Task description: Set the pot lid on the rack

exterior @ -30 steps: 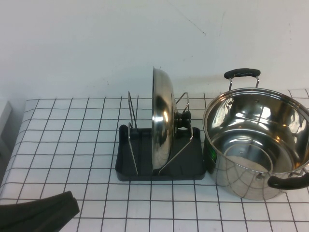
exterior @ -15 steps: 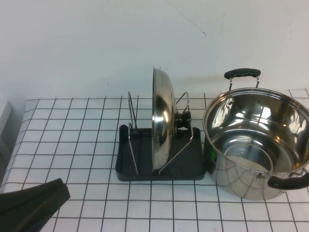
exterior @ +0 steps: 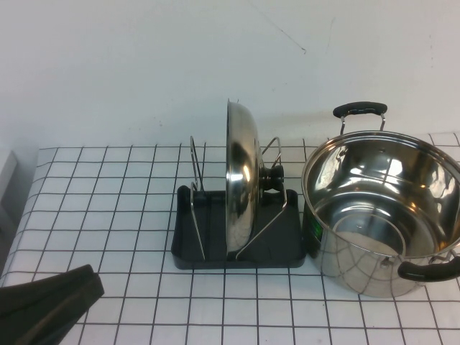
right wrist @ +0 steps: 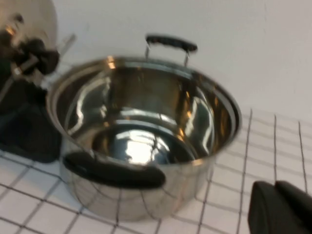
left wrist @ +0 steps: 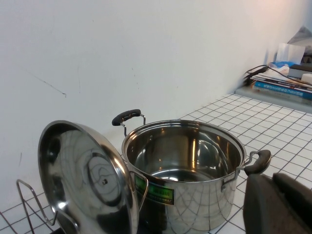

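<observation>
- Pot lid: upright on edge between the wire loops of the rack; knob toward the pot; no gripper in contact.
- Handling, judged: rigid polished steel, likely slippery and moderately heavy; prone to rolling or tipping if nudged. Best hold at the black knob, not the thin rim.
- Rack: dark tray on the checked table, just beside the pot.
- Left gripper: low at the near left table edge, well apart from the rack; fingers shut, empty.
- Right gripper: absent from the high view, near the pot in its wrist view; fingers shut, empty.
- Task, judged: complete.
</observation>
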Tool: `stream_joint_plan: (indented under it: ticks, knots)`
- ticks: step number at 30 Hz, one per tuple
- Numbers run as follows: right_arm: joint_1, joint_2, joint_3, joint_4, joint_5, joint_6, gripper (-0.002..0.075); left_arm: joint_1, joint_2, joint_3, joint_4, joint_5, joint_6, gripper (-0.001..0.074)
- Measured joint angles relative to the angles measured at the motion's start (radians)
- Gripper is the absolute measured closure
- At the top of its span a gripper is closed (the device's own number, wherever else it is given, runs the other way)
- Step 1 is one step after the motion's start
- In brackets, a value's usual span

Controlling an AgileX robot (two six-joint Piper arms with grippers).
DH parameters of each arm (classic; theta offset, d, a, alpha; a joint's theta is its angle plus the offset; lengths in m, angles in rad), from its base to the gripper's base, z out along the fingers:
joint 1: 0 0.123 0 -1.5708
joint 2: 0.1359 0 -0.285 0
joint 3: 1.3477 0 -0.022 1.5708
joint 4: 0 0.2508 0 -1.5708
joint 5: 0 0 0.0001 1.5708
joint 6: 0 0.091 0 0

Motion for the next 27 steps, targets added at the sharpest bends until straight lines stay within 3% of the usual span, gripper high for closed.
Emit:
stream_joint_plan:
  ticks: [9, 12, 27]
  knots:
    - [-0.337, -0.127, 0.203, 0.049, -0.064, -0.082, 0.0727, 0.000, 0.000, 0.000, 0.000, 0.000, 0.000, 0.0736]
    - [-0.407, -0.195, 0.278, 0.051, -0.089, -0.086, 0.0727, 0.000, 0.000, 0.000, 0.000, 0.000, 0.000, 0.0736]
    - [-0.429, -0.318, 0.353, 0.048, 0.024, -0.006, 0.0727, 0.000, 0.000, 0.000, 0.000, 0.000, 0.000, 0.0736]
